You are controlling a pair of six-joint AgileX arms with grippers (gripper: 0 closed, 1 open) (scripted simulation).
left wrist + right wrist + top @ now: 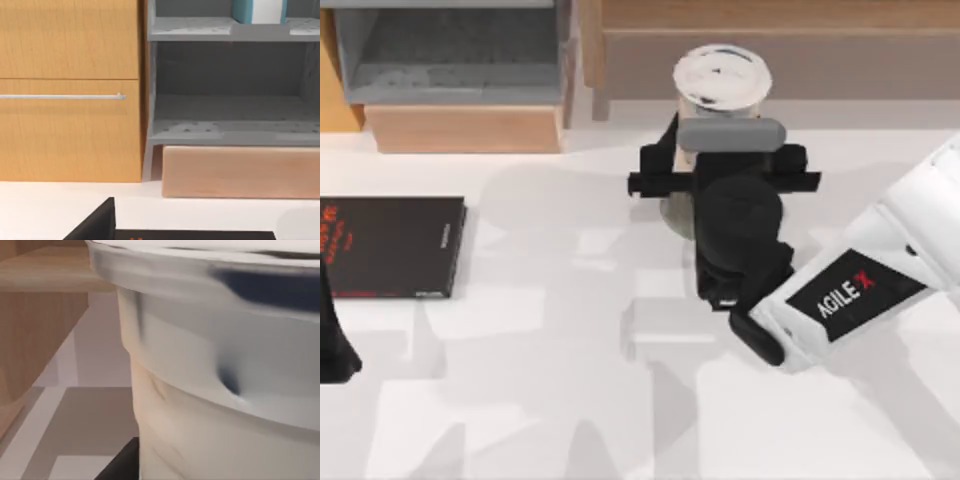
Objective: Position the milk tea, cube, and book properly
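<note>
Pressed close before the right wrist camera, the milk tea is seen as a clear cup with a white lid rim above and beige drink below. From above, the right gripper is placed at this cup, near the middle of the table's far edge; whether its fingers are closed on the cup cannot be told, since the wrist body covers them. The milk tea is held upright, its long axis vertical, with the white domed lid facing up, just in front of a wooden shelf unit.

The left gripper is parked at the table's left edge, its fingers mostly hidden. Beside it, a black book with red lettering is laid flat on the white table.

A grey open shelf is shown in the left wrist view, with the teal-blue book stood upright on its upper level, white page edges facing outward. An orange wooden cabinet door with a thin metal handle is set next to the shelf.
</note>
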